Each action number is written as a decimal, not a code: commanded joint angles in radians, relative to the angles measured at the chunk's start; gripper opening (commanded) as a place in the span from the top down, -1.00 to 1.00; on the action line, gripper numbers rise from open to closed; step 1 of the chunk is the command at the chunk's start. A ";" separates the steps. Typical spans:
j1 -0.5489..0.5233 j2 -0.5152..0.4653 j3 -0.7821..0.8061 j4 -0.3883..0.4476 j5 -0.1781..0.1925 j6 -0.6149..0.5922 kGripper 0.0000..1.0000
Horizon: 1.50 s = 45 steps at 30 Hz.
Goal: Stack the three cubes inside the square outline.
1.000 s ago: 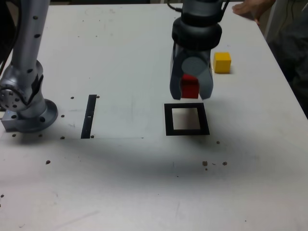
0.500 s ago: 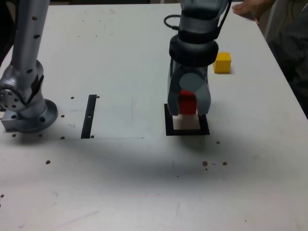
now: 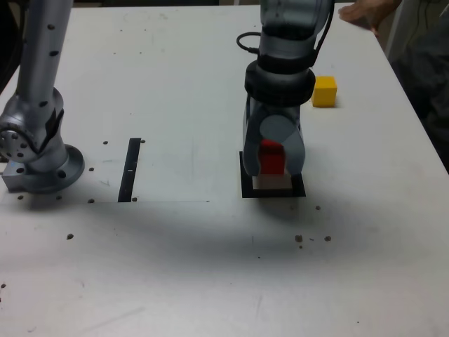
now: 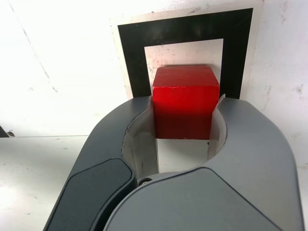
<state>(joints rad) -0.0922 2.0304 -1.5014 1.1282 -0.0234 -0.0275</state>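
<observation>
Our hand (image 4: 185, 113) grips the red cube (image 4: 186, 103) over the square outline (image 4: 236, 53); stack unbuilt, yellow cube (image 3: 324, 92) waits.

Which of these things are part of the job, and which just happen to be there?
Part of the job:
- red cube, in the grey gripper
- yellow cube
- thick black square outline

Just there:
- straight black strip
- person's hand
</observation>
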 commanded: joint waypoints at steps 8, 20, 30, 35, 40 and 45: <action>-0.001 0.026 0.002 -0.019 -0.006 0.000 0.01; -0.001 0.021 0.014 -0.027 -0.009 0.011 -0.95; 0.002 -0.024 -0.006 0.026 0.049 0.013 -0.95; 0.031 -0.034 -0.045 0.058 0.096 0.050 -0.94; 0.077 -0.003 -0.125 0.112 0.132 0.111 -0.92; 0.124 0.042 -0.215 0.124 0.145 0.190 -0.91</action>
<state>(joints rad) 0.0158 2.0543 -1.6828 1.2516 0.1174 0.1392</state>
